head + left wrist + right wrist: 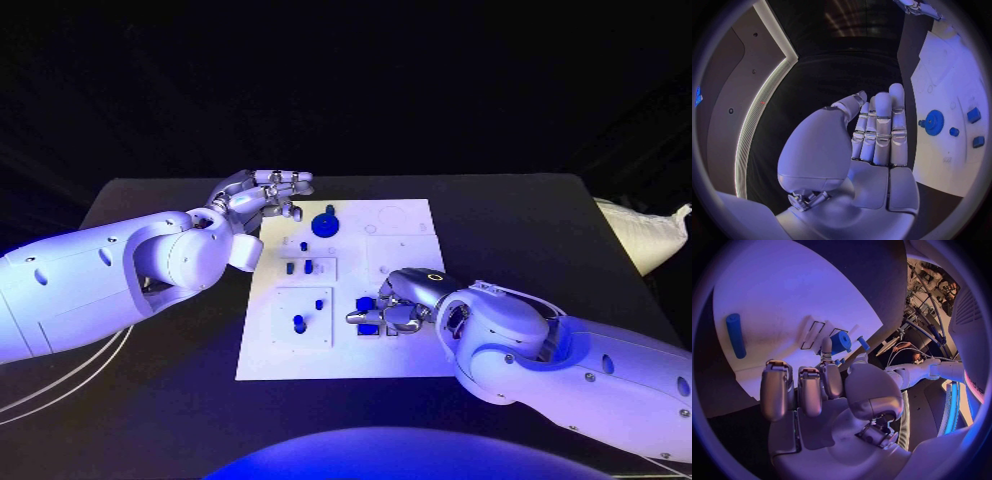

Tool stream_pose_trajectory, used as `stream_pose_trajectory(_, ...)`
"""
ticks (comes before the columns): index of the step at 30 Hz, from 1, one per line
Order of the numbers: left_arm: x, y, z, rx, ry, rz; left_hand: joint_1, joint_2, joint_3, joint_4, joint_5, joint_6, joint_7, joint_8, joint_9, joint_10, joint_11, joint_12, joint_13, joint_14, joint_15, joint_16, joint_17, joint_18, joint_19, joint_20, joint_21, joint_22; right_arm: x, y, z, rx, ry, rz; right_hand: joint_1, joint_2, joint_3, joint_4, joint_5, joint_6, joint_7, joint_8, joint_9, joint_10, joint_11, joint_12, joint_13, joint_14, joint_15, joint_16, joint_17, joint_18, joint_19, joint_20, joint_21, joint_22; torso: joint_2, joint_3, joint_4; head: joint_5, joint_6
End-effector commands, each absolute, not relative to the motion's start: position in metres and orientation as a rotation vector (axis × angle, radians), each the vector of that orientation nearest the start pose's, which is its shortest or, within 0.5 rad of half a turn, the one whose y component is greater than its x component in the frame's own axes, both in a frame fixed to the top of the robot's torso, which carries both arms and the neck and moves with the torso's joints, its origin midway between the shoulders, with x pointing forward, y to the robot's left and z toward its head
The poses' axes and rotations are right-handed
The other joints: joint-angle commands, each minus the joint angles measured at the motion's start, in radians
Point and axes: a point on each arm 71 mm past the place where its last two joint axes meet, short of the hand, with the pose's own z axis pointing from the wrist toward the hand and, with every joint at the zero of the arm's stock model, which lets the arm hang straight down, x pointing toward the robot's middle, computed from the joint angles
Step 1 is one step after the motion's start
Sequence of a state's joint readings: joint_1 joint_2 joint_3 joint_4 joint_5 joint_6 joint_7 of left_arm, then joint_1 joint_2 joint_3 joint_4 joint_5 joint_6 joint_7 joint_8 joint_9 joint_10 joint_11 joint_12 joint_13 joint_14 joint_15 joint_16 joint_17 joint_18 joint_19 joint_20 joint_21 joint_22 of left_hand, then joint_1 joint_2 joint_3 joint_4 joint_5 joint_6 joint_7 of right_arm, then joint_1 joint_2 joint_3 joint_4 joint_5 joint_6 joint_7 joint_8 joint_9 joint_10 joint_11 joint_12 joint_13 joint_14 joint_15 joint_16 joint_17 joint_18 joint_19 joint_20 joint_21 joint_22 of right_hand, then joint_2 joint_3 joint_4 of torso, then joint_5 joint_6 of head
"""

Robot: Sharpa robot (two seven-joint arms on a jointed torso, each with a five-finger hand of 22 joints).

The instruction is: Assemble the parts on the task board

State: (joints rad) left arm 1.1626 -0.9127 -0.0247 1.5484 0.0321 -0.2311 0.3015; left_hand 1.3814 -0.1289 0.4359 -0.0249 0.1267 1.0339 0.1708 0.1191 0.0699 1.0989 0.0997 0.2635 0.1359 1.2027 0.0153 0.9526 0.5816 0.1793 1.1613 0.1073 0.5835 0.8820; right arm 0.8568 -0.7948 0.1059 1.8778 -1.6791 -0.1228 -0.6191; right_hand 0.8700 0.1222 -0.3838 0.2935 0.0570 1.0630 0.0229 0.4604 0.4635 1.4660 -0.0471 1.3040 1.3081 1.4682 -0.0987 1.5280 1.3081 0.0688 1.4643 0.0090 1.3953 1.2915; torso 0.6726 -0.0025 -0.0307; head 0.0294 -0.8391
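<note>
Left hand (pixel 264 195) at board's (pixel 404 352) ten o'clock, fingers (pixel 881 131) straight, together, holding nothing. Right hand (pixel 400 304) fingers (pixel 811 390) curled on blue part (pixel 368 328); grip unclear.

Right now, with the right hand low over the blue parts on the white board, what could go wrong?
1. The right hand sits low on the task board, its fingers among small blue parts; it may push one out of place.
2. The head view hardly shows what the fingers pinch, so a part might slip unnoticed.
3. The left hand hangs at the board's far corner near the blue gear; a careless sweep could knock it.
</note>
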Motion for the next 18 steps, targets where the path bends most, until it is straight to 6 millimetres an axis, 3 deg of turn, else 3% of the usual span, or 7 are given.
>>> stream_pose_trajectory(1,0.4770,0.2310,-0.1941,-1.221,1.525,-1.558,0.000,0.008,-0.006,0.002,0.002,-0.006,0.001,0.005,-0.002,-0.007,-0.001,0.008,0.001,-0.010,0.000,-0.004,-0.002,0.003,0.003,0.007,-0.006,-0.002,0.3631,-0.1101,-0.2440,-0.133,1.962,0.553,0.033,0.001,0.010,-0.012,0.015,-0.003,0.006,-0.007,0.004,0.008,0.005,-0.001,0.076,0.090,-0.007,0.005,0.204,-0.012,0.024,-0.008,0.004,0.002,0.001,0.0013,-0.0011,0.000,0.000)
stream_pose_trajectory(8,0.4768,0.2319,-0.1940,-1.221,1.525,-1.558,0.000,0.008,-0.006,0.002,0.002,-0.006,0.001,0.005,-0.002,-0.007,-0.001,0.008,0.001,-0.010,0.000,-0.004,-0.002,0.003,0.003,0.007,-0.006,-0.002,0.3596,-0.1170,-0.2430,-0.121,1.968,0.558,0.192,0.012,0.054,-0.062,0.091,-0.005,0.006,-0.010,0.014,0.008,0.005,-0.007,0.078,0.090,-0.007,0.003,0.201,-0.011,0.023,-0.009,0.002,0.000,0.001,0.0010,-0.0017,0.001,-0.002)
stream_pose_trajectory(13,0.4768,0.2319,-0.1940,-1.221,1.525,-1.559,0.000,0.008,-0.006,0.002,0.002,-0.006,0.001,0.005,-0.002,-0.007,-0.001,0.008,0.001,-0.010,0.000,-0.004,-0.002,0.003,0.003,0.007,-0.006,-0.002,0.3597,-0.1192,-0.2444,-0.119,1.977,0.553,0.275,0.029,0.087,-0.102,0.090,-0.007,0.006,-0.012,0.018,0.008,0.004,-0.010,0.079,0.090,-0.007,0.003,0.201,-0.011,0.023,-0.009,0.002,0.001,0.002,0.0013,-0.0012,0.002,-0.005)
stream_pose_trajectory(18,0.4769,0.2317,-0.1941,-1.220,1.526,-1.559,0.000,0.008,-0.006,0.002,0.002,-0.006,0.001,0.005,-0.002,-0.007,-0.001,0.008,0.001,-0.010,0.000,-0.004,-0.002,0.003,0.003,0.007,-0.006,-0.002,0.3614,-0.1192,-0.2467,-0.120,1.984,0.546,0.309,0.039,0.105,-0.121,0.081,-0.008,0.006,-0.014,0.021,0.008,0.004,-0.010,0.081,0.090,-0.007,0.003,0.201,-0.011,0.022,-0.009,0.001,0.001,0.001,0.0009,0.0015,0.001,-0.007)
